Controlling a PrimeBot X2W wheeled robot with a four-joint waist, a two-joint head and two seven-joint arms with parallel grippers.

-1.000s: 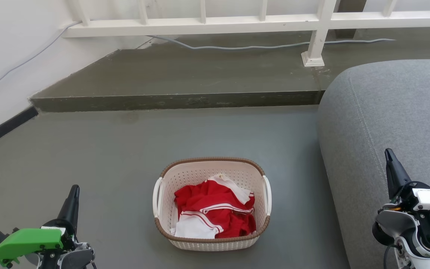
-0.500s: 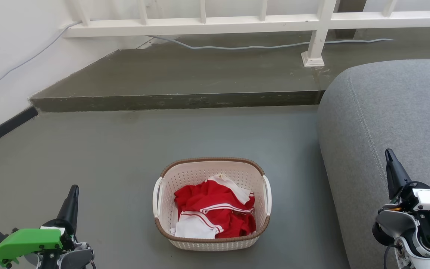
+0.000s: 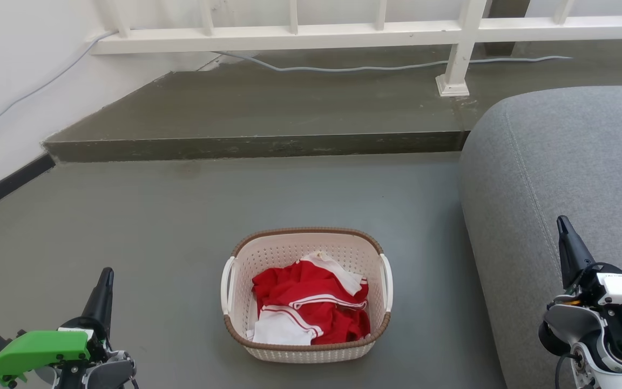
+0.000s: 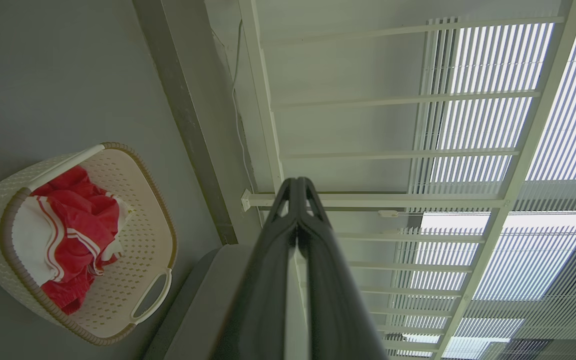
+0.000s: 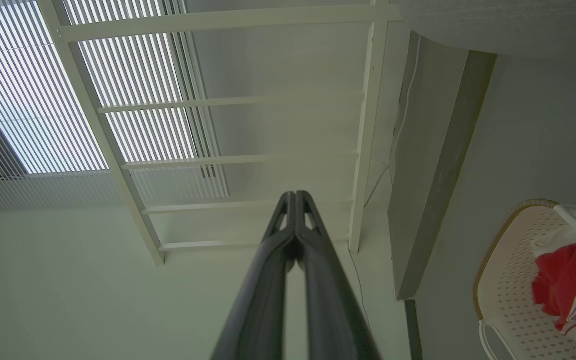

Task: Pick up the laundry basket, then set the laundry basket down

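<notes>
**Basket** [image 3: 306, 354]: stands upright on the grey floor [image 3: 154, 216] before the robot, between the two grippers and well apart from both. A grey sofa [image 3: 559, 162] is near on its right.

**Contents:** crumpled clothes [image 3: 311, 310], mostly red with white stripes, with white cloth at the front left. The heap sits below the rim.

**Make:** small, rounded-rectangular, cream-white perforated plastic. It has a brown woven-look rim [image 3: 305, 231] and a white handle on each short side, left [image 3: 227, 285] and right [image 3: 387, 281], both free.

**Left gripper** [image 3: 107, 274]: low, left of the basket. The fingers are pressed together to the tip, holding nothing and touching nothing.

**Right gripper** [image 3: 561, 222]: seen against the sofa. The fingers are likewise pressed together and empty.

**Behind:** a low step [image 3: 257, 146] and a white railing [image 3: 289, 38].
</notes>
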